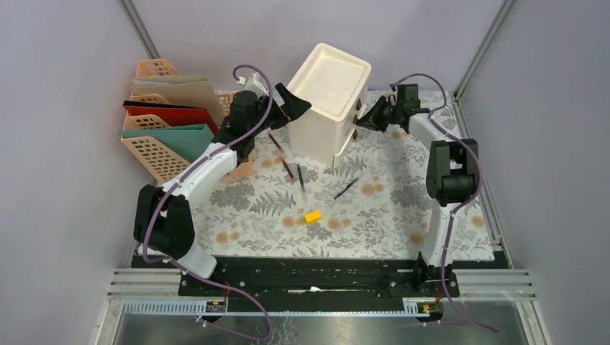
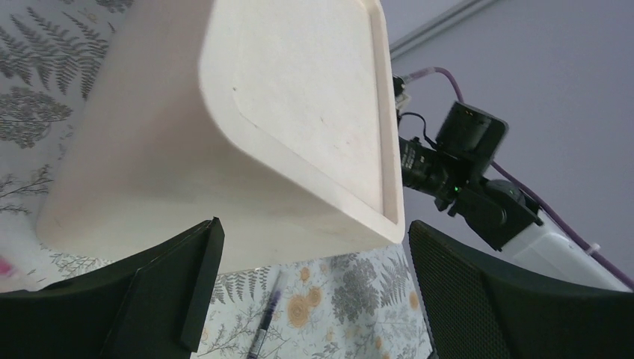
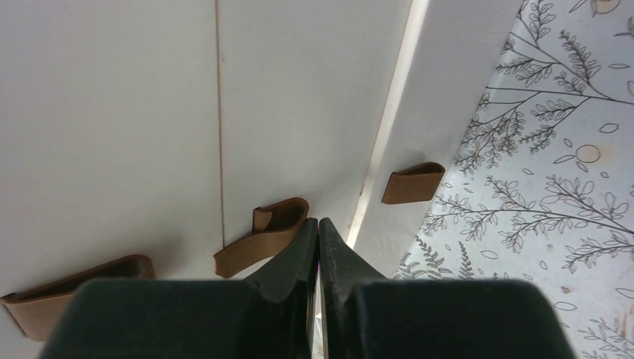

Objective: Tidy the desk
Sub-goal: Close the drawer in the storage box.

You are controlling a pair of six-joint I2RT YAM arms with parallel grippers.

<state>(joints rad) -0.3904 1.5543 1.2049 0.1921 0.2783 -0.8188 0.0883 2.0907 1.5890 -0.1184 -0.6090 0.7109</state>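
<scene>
Desk [image 1: 388, 215], fern-print cloth: right gripper [image 3: 319, 224] pressed together at brown leather tab [image 3: 262, 243] on far-edge white drawer box [image 1: 327, 79], left gripper [image 1: 293, 104] spread; straight pull looked next.

Desk [image 1: 403, 215], fern-print cloth. Carries: white drawer box [image 1: 327, 108], rear; peach file rack [image 1: 162, 154], left; two red pens [image 1: 282, 154], dark pen [image 1: 301, 177], blue pen [image 1: 345, 189], yellow block [image 1: 312, 216], centre.

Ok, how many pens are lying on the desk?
4: two red pens by the left arm, a dark pen just right of them, a blue pen further right. The drawer box may hide others.
</scene>
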